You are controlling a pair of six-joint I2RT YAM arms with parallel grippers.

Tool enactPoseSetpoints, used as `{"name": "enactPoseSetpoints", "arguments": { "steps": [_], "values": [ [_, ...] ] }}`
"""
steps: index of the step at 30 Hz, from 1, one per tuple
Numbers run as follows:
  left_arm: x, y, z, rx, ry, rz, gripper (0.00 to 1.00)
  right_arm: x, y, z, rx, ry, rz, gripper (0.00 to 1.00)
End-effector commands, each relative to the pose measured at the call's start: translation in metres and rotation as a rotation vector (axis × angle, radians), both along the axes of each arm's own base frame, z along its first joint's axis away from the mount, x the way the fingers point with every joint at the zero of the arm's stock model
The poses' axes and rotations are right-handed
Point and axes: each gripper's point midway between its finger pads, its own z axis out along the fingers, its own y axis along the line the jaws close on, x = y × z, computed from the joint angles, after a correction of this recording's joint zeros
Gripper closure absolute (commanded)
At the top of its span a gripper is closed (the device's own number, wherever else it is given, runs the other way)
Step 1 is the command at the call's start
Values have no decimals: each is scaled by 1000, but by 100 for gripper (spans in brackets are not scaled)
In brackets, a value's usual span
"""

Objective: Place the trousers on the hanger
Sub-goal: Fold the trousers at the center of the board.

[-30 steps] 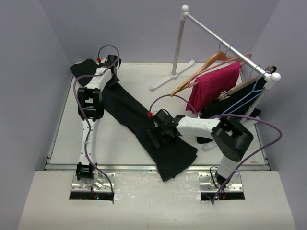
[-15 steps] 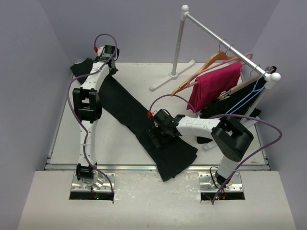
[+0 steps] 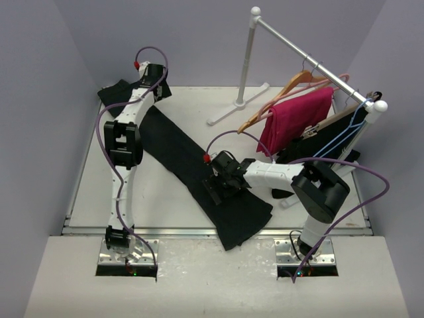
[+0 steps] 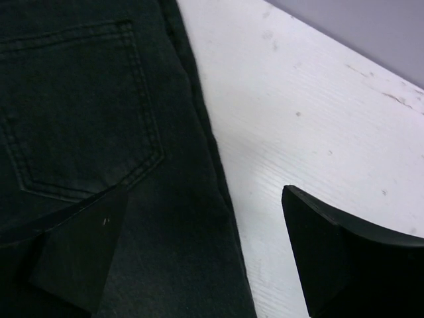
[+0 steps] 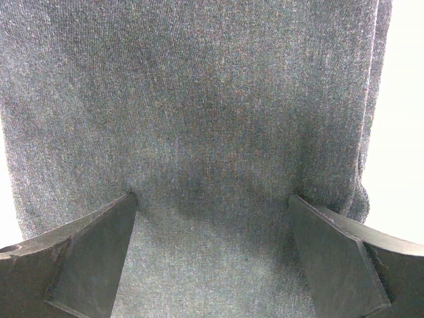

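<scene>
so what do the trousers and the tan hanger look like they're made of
Trousers: black woven fabric, probably denim or twill, matte; a stitched patch pocket and grainy weave show close up. Hanger: looks like smooth tan wood, going by colour and thickness, though too small to be sure.

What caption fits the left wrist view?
Open left gripper straddles the black trousers' edge near a stitched back pocket, white table alongside.

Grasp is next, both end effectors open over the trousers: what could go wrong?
1. The left end effector straddles the trousers' side seam, half over cloth, half over bare table; closing there may pinch only the edge, or miss.
2. The leg end lies past the table's near edge, so a pull could drag it off.
3. The wooden hanger sits tight beside the pink garment on the rail; snag risk.
</scene>
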Motion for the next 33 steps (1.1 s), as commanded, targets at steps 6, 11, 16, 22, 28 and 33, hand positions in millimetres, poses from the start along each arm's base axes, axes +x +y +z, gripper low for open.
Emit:
{"name": "enactPoseSetpoints", "arguments": {
  "steps": [6, 11, 16, 22, 28, 33],
  "values": [
    [-11, 61, 39, -11, -155, 279, 1, -6, -4, 5, 29, 0, -3, 1],
    [12, 80, -7, -162, -148, 212, 1, -17, -7, -2, -11, 71, 15, 1],
    [36, 90, -49, -292, -138, 158, 1, -34, -24, -15, -66, 131, 6, 1],
    [36, 129, -77, -233, -150, 266, 0, -60, -42, -23, -105, 210, -10, 1],
    [45, 158, -102, -240, -205, 348, 0, -100, -78, -27, -183, 323, -39, 1],
    [52, 169, -98, -282, -266, 369, 0, -119, -91, -27, -205, 382, -43, 1]
  ]
}}
